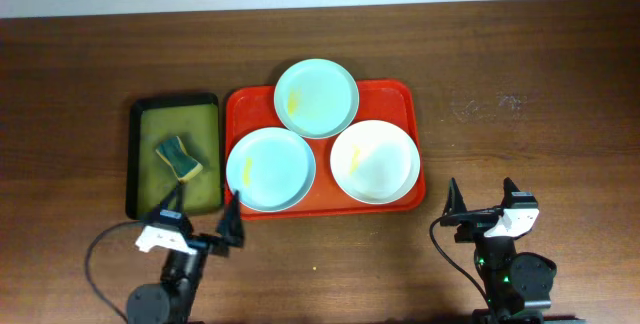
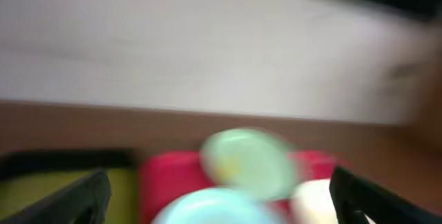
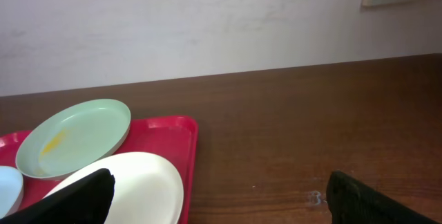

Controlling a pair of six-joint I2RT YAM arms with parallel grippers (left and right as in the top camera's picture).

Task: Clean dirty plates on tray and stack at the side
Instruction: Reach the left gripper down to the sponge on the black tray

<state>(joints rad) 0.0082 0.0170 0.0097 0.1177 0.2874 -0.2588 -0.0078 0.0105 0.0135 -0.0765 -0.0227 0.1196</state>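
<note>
The red-orange tray point(image 1: 400, 94) holds three plates: a mint green plate point(image 1: 316, 97) at the back, a pale blue plate point(image 1: 270, 169) at the front left and a cream white plate point(image 1: 374, 161) at the front right, each with a yellow smear. My left gripper point(image 1: 205, 222) is open and empty, just in front of the tray's left corner. My right gripper point(image 1: 483, 200) is open and empty, to the right front of the tray. The left wrist view is blurred; it shows the green plate point(image 2: 248, 162). The right wrist view shows the green plate point(image 3: 72, 137), white plate point(image 3: 138, 182) and tray point(image 3: 188, 141).
A smaller black-rimmed olive-green tray point(image 1: 150, 124) lies left of the red tray and holds a green and yellow sponge point(image 1: 180, 158). Bare brown table point(image 1: 530, 94) stretches to the right of the red tray. A pale wall stands behind the table.
</note>
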